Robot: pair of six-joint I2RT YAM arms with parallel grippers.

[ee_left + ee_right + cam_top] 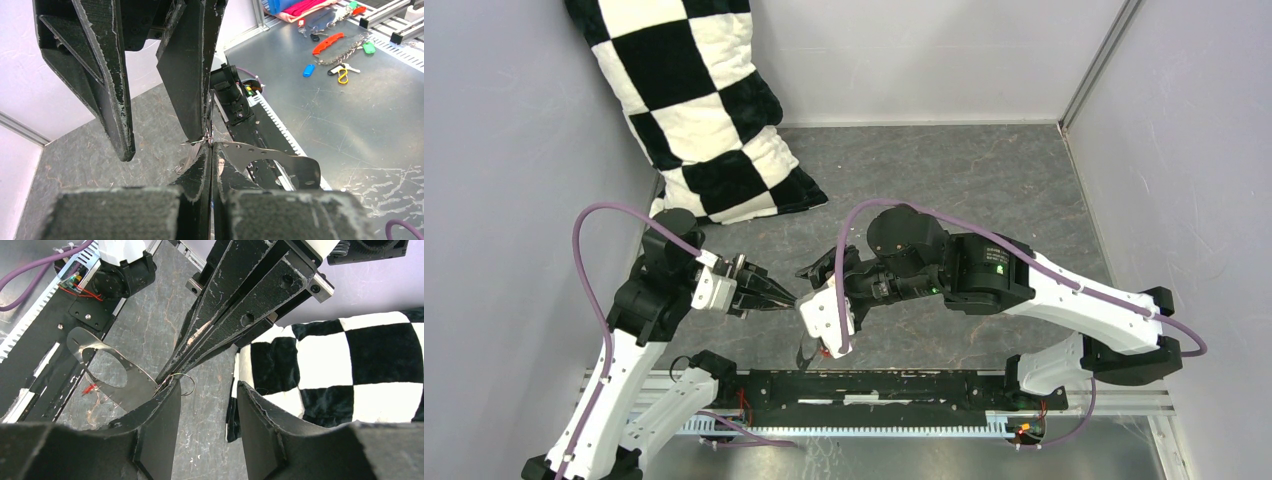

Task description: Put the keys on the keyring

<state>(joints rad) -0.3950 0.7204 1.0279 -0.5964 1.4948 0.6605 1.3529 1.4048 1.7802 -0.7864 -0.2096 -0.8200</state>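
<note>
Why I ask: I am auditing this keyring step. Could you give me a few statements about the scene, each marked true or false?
1. The left jaws are shut on the thin wire keyring. True.
2. The right jaws are clamped on a key. False: they stand open next to the keyring, with nothing between them.
3. A black-and-white checked pillow leans in the far left corner of the table. True.
4. The blue key tag lies on the dark table beside the pillow. False: it lies on the bare metal surface, as the left wrist view shows.
</note>
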